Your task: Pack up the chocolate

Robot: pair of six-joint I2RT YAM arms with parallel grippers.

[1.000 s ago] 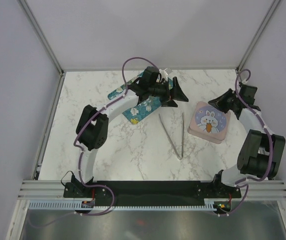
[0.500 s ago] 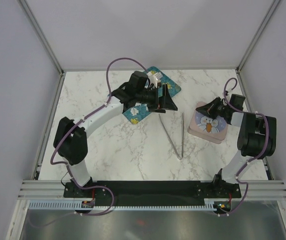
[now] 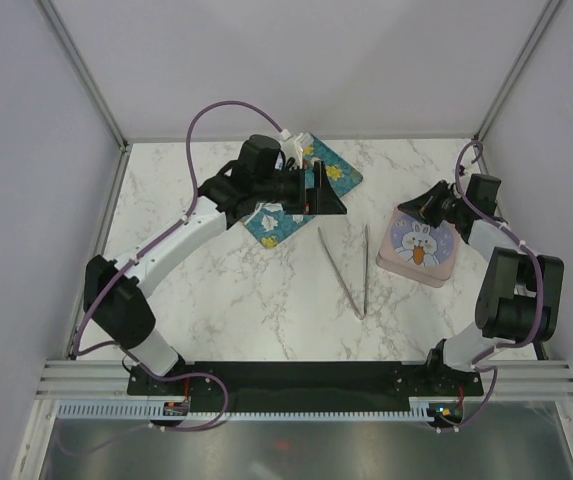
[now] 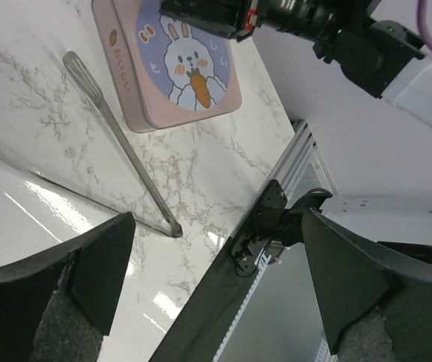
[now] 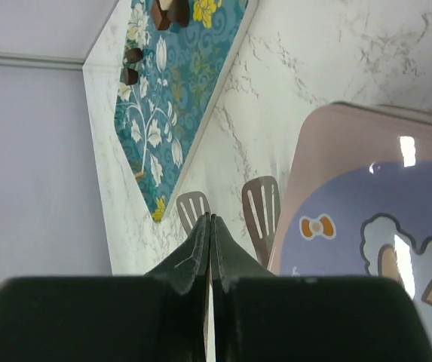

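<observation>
The chocolate (image 5: 169, 11) shows as a few dark brown pieces at the far end of the teal flowered tray (image 5: 178, 98) in the right wrist view. In the top view my left arm hides them. My left gripper (image 3: 331, 200) hovers at the right edge of the tray (image 3: 271, 228), wide open and empty (image 4: 217, 219). Metal tongs (image 3: 351, 265) lie on the marble between the tray and a pink rabbit tin (image 3: 421, 245), which is closed. My right gripper (image 3: 428, 205) is shut and empty (image 5: 210, 219), low over the tin's far left corner (image 5: 374, 219).
The tongs' slotted tips (image 5: 261, 204) lie just left of the tin. The left wrist view shows the tongs (image 4: 125, 147), the tin (image 4: 178, 68) and the black rail at the table's near edge (image 4: 223, 302). Walls and frame posts enclose the marble table (image 3: 216, 300).
My left arm has drawn back leftward, uncovering the tray's far right corner. My right arm shifted about the tin's far left corner; the tongs and tin stay put.
</observation>
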